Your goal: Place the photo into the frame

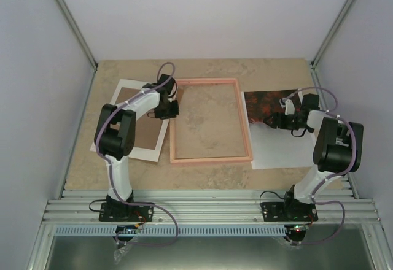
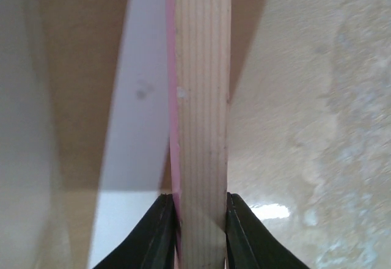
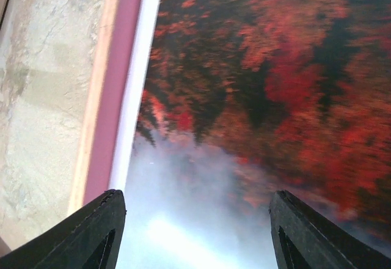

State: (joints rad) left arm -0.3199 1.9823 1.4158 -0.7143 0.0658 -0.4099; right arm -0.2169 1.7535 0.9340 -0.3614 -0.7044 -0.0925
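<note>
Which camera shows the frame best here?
Top external: all four sides of the frame show, with the left gripper covering only a bit of its left rail. Left wrist shows just one rail up close, clamped between the fingers. Right wrist catches only a pink strip of one side beside the photo.

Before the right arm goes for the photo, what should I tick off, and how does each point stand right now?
1. Left gripper shut on the left rail of the frame: ok.
2. Right gripper open, jaws wide apart above the photo: ok.
3. Photo lying picture side up, outside the frame on its right: ok.
4. Only the table shows through the frame's opening, with no sheet in it: ok.
5. White-bordered sheet lying left of the frame, away from the photo: ok.
6. Right gripper touching the photo: cannot tell.
</note>
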